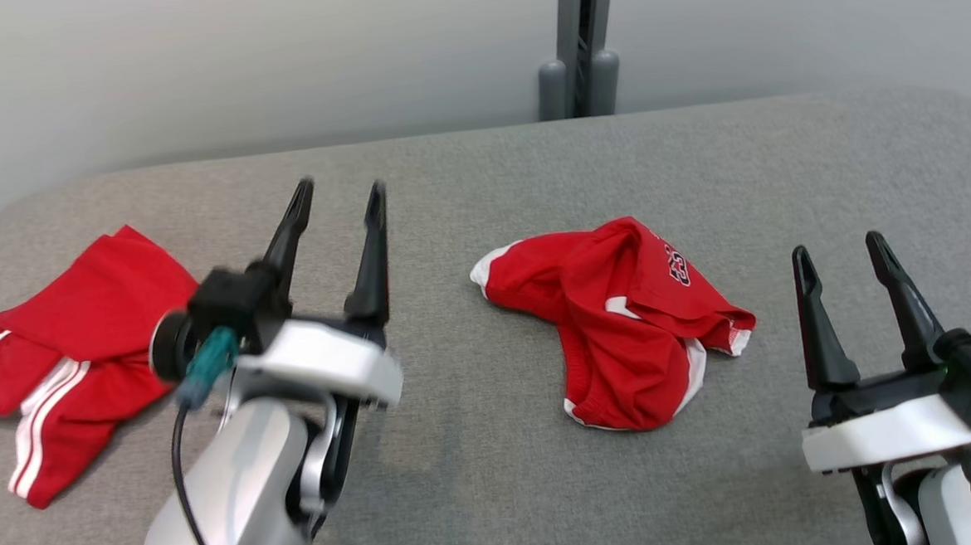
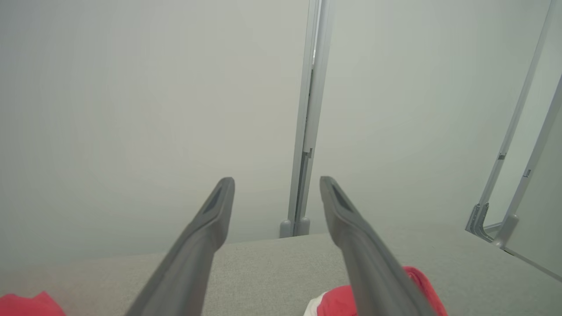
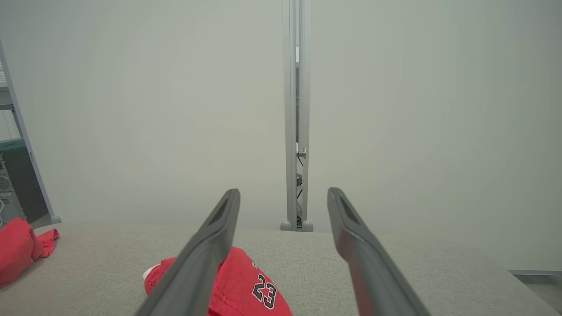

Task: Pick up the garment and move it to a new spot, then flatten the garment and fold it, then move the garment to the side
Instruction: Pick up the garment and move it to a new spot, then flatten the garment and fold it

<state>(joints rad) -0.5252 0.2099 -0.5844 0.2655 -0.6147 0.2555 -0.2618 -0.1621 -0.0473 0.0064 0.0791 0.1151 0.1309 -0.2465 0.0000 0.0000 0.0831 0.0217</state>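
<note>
On the table (image 1: pixel 481 181) the garment (image 1: pixel 621 323) lies crumpled near centre, so I judge flattening is the step in hand. Next I must pinch two edges and draw them apart. It sits at four o'clock of my left pincer (image 1: pixel 342 193) and nine o'clock of my right pincer (image 1: pixel 837 246). Both are spread, empty.

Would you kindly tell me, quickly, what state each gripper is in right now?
Left gripper: open, holding nothing.
Right gripper: open, holding nothing.
</note>
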